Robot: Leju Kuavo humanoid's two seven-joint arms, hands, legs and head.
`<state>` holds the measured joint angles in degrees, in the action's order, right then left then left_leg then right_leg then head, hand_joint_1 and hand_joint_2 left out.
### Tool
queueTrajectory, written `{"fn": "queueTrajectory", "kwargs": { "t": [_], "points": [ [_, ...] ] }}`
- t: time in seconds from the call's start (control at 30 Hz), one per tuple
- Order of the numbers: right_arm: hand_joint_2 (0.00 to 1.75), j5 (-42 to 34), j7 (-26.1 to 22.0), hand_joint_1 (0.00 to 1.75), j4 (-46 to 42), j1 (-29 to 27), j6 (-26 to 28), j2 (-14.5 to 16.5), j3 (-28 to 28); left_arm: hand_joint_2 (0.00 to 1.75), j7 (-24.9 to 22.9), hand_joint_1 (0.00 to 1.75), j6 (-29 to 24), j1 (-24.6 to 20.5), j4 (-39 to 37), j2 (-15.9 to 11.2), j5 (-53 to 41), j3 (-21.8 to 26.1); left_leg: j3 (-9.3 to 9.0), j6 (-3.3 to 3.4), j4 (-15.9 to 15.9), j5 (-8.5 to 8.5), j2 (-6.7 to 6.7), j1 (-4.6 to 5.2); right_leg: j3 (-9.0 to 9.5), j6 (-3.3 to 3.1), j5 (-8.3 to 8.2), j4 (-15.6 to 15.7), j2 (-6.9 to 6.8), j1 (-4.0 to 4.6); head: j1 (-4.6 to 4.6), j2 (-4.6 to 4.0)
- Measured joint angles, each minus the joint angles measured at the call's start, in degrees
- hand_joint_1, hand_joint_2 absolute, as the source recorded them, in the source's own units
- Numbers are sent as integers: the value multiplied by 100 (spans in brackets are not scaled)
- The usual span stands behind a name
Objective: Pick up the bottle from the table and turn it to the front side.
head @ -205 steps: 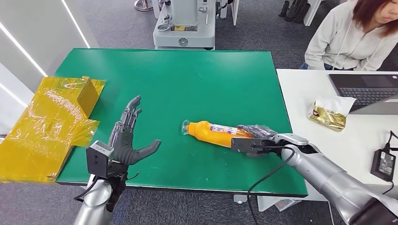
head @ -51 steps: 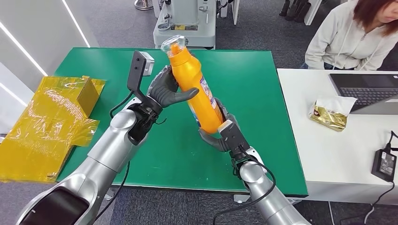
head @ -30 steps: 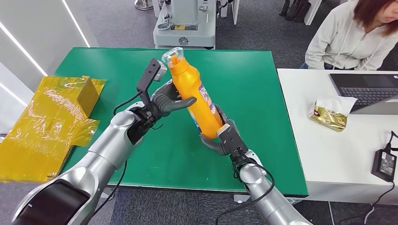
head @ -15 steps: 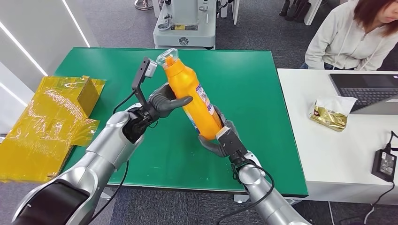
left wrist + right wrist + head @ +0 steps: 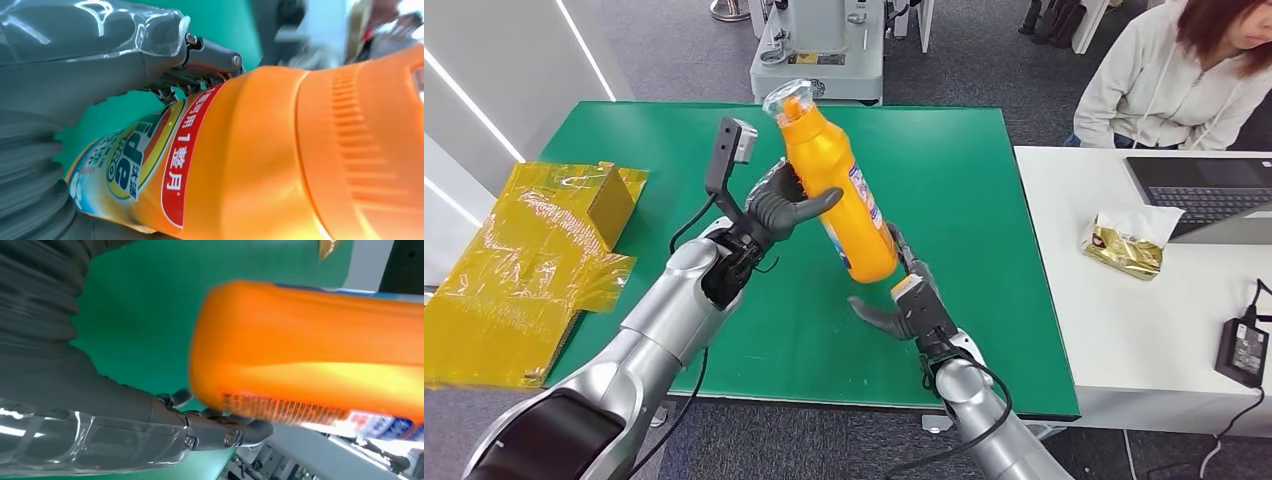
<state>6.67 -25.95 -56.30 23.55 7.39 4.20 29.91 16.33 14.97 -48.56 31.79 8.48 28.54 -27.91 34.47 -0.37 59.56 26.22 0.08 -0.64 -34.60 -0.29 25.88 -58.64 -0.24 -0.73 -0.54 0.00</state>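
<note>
- Left hand [image 5: 779, 208] grips orange bottle [image 5: 836, 190] mid-body, cap up, tilted, above green table [image 5: 954, 170].
- Right hand [image 5: 904, 305] just below bottle base, fingers spread, holding nothing.

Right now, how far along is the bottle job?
Pickup looks done: the orange bottle is off the green table, tilted, cap up. In hand: the left hand grips its upper body, while the right hand sits open just below its base. Left: finishing the turn; the label's front faces the left wrist view.
</note>
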Motion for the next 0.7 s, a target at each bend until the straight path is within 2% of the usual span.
{"fn": "queueTrajectory", "kwargs": {
  "t": [0.17,0.33,0.5,0.7],
  "points": [
    [175,-42,53,0,-971,-538,-79,-144,-41,175,649,175,-881,-100,63,-195,-1354,-20,1,0,-2,0,-1,0,-2,-1,2,0,-2,1,1,0],
    [175,-55,98,0,-1756,-860,-118,-282,-42,175,785,175,-1255,-158,67,-304,-1940,-21,2,0,-2,0,1,0,-1,-1,2,0,-1,0,0,0],
    [175,-91,68,0,-2269,-1025,-193,-391,-21,175,940,175,-2117,-300,67,-399,-3140,-81,2,0,0,0,0,0,-1,0,0,1,-1,0,1,0],
    [175,-90,68,0,-2543,-1086,-193,-443,11,175,953,175,-2205,-422,67,-455,-3382,-113,1,0,-1,0,1,0,-1,-1,0,0,0,0,1,0]
  ]
}}
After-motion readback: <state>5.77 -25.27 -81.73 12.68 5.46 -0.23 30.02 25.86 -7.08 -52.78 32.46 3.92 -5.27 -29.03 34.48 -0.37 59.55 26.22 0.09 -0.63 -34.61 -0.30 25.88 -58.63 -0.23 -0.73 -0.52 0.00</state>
